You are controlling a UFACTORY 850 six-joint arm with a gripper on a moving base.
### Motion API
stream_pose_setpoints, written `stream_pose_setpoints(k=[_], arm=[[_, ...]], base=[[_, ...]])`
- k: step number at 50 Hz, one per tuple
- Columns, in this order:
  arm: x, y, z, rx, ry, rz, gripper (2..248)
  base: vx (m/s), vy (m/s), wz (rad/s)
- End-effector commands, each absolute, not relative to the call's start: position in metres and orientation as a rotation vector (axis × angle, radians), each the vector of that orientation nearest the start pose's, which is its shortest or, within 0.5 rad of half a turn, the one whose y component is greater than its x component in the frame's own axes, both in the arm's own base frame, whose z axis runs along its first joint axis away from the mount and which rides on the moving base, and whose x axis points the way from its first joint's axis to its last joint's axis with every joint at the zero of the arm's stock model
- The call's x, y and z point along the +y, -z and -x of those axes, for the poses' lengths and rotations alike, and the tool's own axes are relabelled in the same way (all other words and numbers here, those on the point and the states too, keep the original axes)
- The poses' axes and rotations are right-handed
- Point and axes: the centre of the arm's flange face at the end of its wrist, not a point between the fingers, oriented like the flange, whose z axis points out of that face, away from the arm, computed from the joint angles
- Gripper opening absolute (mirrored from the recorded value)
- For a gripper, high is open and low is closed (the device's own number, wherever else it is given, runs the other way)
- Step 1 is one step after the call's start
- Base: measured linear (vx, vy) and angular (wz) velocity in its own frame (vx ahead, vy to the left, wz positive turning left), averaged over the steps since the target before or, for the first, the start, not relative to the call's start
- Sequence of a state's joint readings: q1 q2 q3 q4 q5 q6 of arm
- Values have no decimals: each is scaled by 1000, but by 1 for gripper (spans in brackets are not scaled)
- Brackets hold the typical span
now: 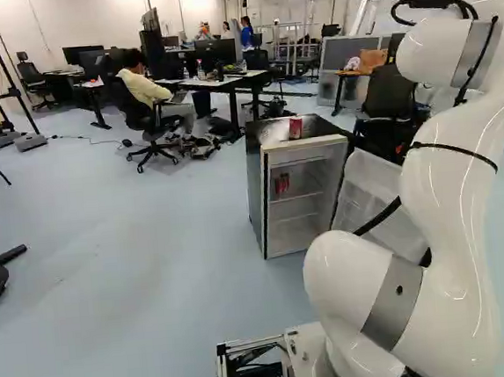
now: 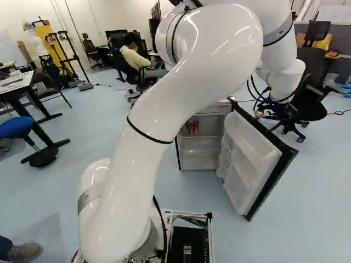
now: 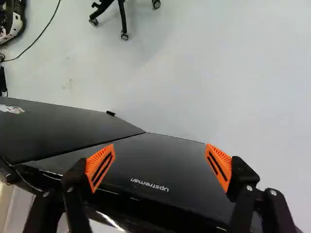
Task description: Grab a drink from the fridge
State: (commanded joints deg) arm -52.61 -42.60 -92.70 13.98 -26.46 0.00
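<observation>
On the pale floor (image 1: 134, 252), the fridge (image 1: 255, 188) holds red cans (image 1: 282, 184), apart from the hand (image 2: 260, 113) (released, fingers wide) near its open door (image 2: 249, 159).

I'm looking at a small fridge (image 1: 299, 221) standing open on the floor (image 1: 143, 260). Red cans (image 1: 282, 184) are sitting on a shelf (image 1: 301, 196) inside, another can (image 1: 295, 128) is sitting on top, and the white arm (image 1: 452, 206) is partly hiding the door (image 1: 368, 198).

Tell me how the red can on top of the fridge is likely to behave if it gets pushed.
The red can stands upright and looks taller than wide, so a push near its top would probably tip it. Its sides look rounded, so once down it may roll. It stands near the front edge of the fridge, so it could drop off.
</observation>
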Motion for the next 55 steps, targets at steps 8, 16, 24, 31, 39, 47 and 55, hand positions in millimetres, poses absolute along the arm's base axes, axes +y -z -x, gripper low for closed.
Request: stream_pose_setpoints(k=[8,16,24,31,39,47,55], arm=[[-578,-410,-445,1653,661,2632,247],[-576,-409,-441,1649,612,2626,247],[-572,-408,-437,1641,551,2618,247],[-567,-407,-433,1633,491,2609,247],[-559,-406,-428,1620,420,2599,247],[-547,-406,-424,1601,345,2590,247],[-533,-406,-421,1578,271,2582,247]], base=[[0,0,0],[0,0,0],[0,0,0],[0,0,0],[0,0,0],[0,0,0],[0,0,0]])
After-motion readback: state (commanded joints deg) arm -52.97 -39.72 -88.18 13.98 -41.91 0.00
